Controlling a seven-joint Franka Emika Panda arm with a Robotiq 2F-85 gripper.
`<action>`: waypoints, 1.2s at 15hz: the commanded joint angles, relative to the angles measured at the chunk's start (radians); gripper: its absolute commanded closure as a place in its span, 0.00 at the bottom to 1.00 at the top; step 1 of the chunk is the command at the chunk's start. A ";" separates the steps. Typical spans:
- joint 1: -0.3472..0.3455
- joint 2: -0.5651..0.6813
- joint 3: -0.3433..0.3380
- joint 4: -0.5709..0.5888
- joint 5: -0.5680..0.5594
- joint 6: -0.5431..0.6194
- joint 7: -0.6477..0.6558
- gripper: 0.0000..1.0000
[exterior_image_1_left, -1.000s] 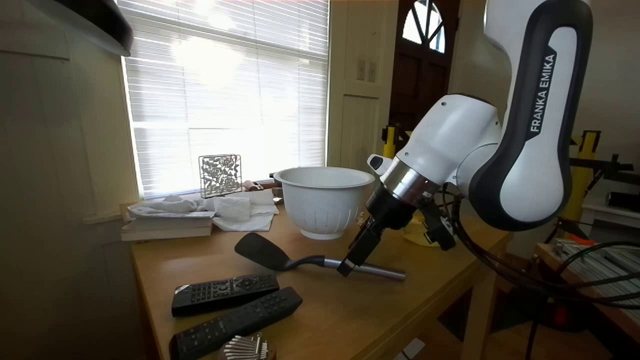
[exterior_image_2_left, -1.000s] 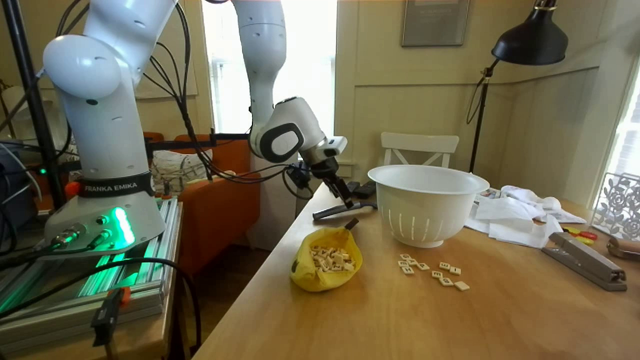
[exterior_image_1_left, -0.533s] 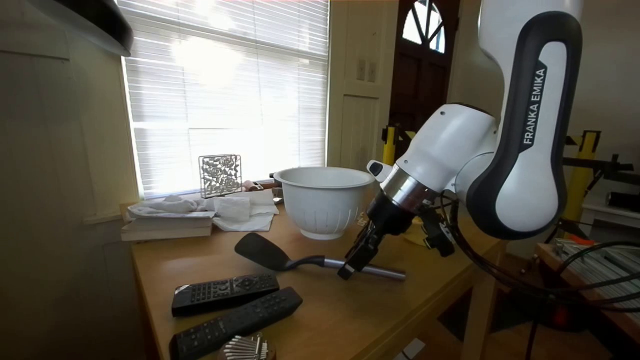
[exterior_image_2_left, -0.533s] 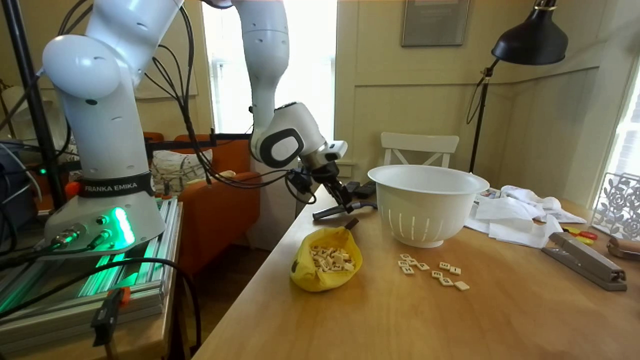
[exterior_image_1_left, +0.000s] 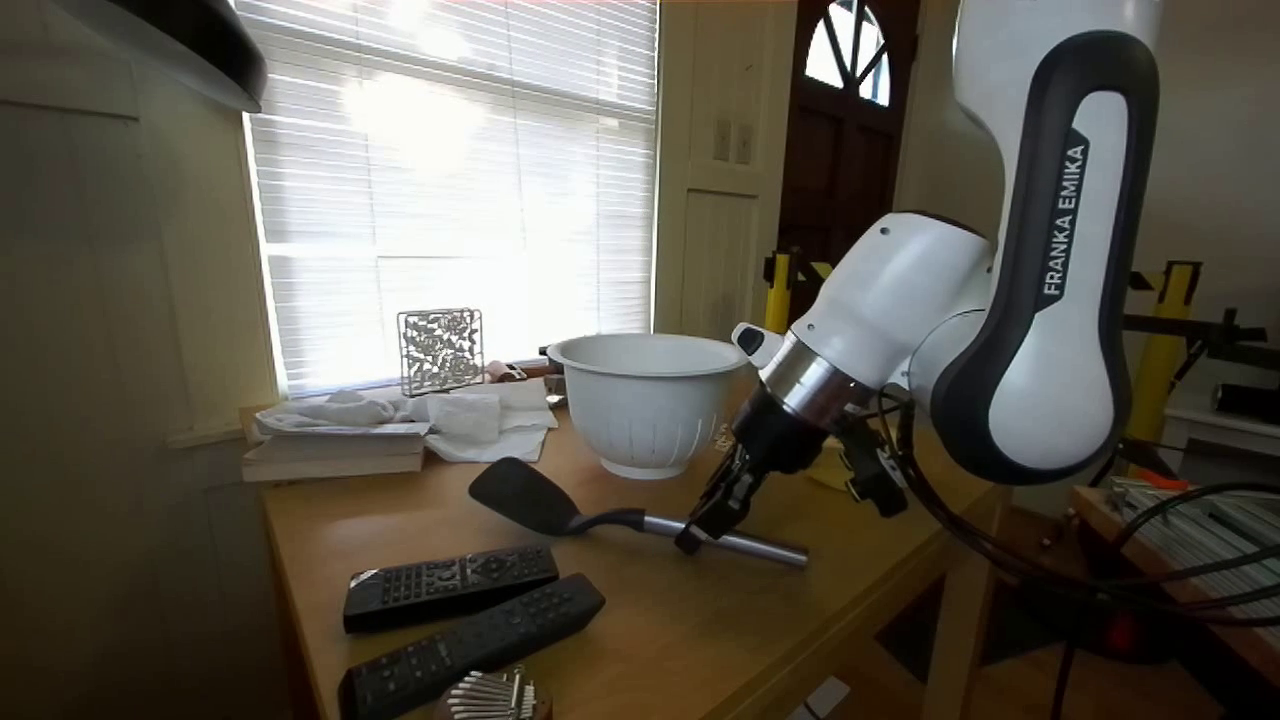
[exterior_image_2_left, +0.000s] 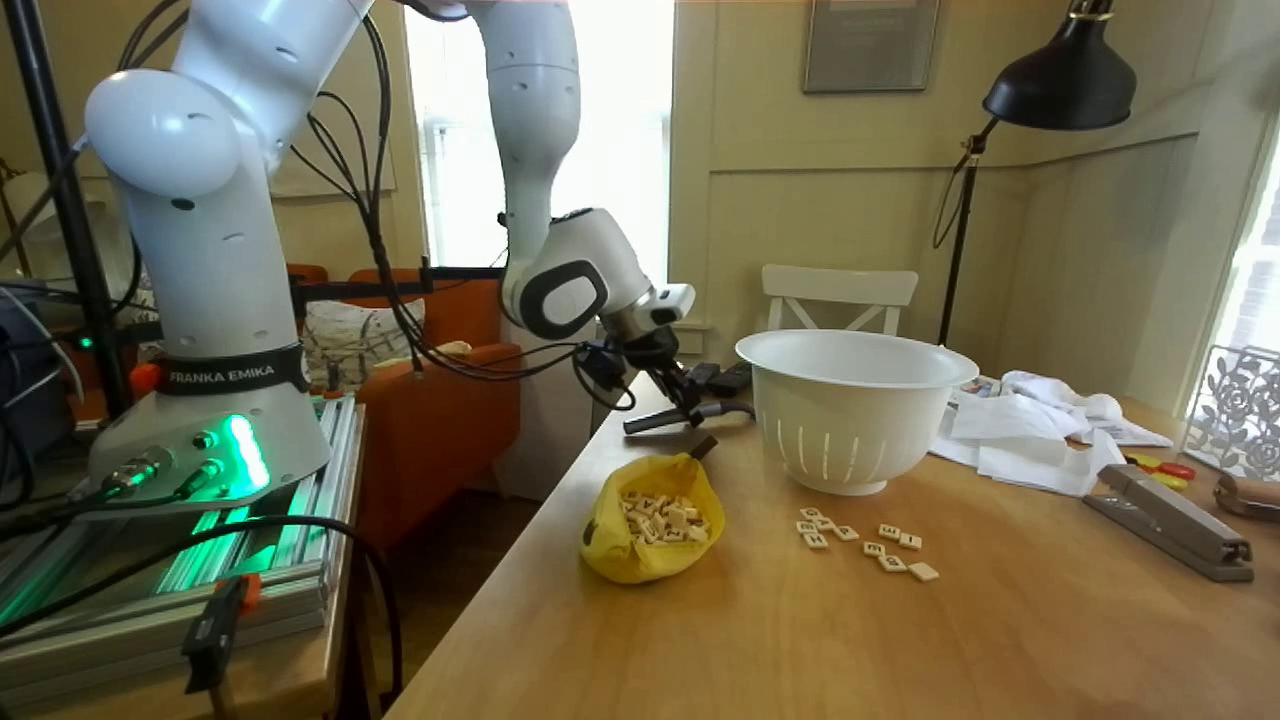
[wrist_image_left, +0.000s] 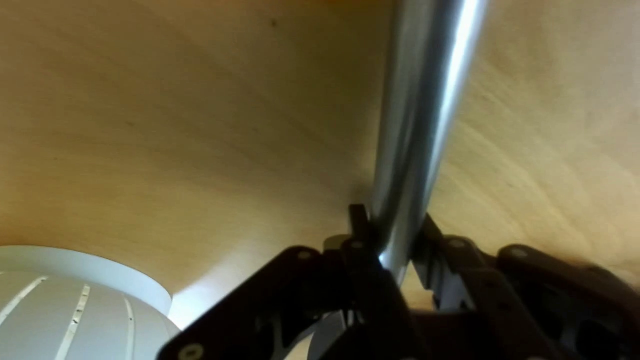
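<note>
A spatula with a black blade (exterior_image_1_left: 520, 497) and a steel handle (exterior_image_1_left: 770, 548) lies across the table in an exterior view. My gripper (exterior_image_1_left: 692, 538) is around the middle of that handle. Seen in the wrist view, the handle (wrist_image_left: 425, 100) runs down between the two dark fingers (wrist_image_left: 359, 220), which press against it from both sides. The gripper (wrist_image_left: 395, 225) is thus shut on the spatula, close to the tabletop. The other exterior angle has the gripper (exterior_image_2_left: 695, 410) partly hiding the neck, with the handle's end (exterior_image_2_left: 650, 424) pointing toward the table edge.
Behind the spatula stands a white colander (exterior_image_1_left: 650, 410). Two black remotes (exterior_image_1_left: 450, 585) and a thumb piano (exterior_image_1_left: 495, 697) lie nearer that camera. A yellow bag of letter tiles (exterior_image_2_left: 650, 545), loose tiles (exterior_image_2_left: 890, 563), a stapler (exterior_image_2_left: 1170, 520) and papers (exterior_image_2_left: 1030, 450) occupy the table.
The arm has come down slightly, and the jaws have closed from wide open onto the handle. The spatula has turned a little, its blade shifting slightly away from the remotes.
</note>
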 joint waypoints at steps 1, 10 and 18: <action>0.001 -0.111 0.030 -0.022 0.032 -0.024 -0.019 0.94; 0.056 -0.522 -0.090 0.007 0.007 -0.283 -0.286 0.94; -0.143 -0.683 -0.125 0.261 -0.468 -0.720 -0.399 0.94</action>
